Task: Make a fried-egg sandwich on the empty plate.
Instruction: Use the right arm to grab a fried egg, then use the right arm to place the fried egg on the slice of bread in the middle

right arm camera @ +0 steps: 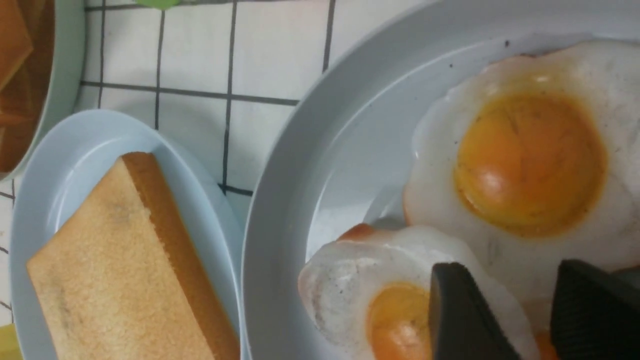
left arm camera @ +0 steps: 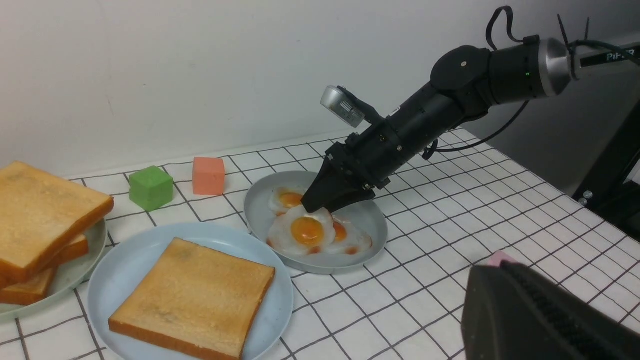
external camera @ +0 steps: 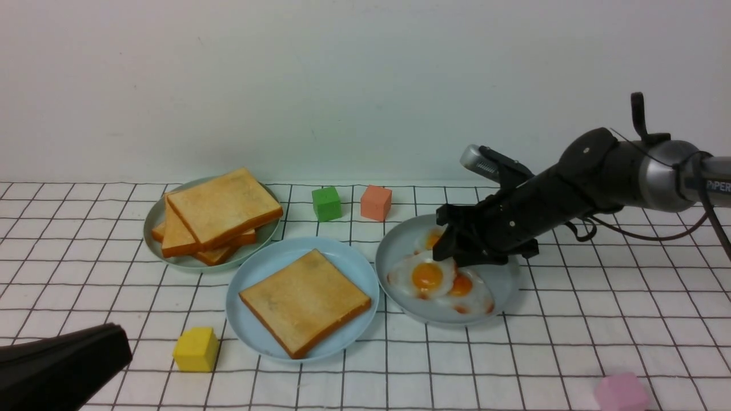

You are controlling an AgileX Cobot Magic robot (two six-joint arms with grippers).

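Though started, sits well short of done. Front: shows one toast slice [external camera: 304,299] on the sky-blue plate [external camera: 251,274], near centre, lacking egg and top slice; finds the right gripper [external camera: 452,255] down on the fried eggs [external camera: 427,277] in the grey-blue plate [external camera: 392,257], right. Left wrist: shows the left gripper [left arm camera: 500,274] clenched. Right wrist: reveals jaws parted astride an egg's white edge, clamping nothing yet.

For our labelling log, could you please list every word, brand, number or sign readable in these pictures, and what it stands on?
"PiPER": pale lettering on the right arm, running into the picture's edge in the front view. The left wrist view shows it again, less sharp.
Nothing else in view bears text that can be read.
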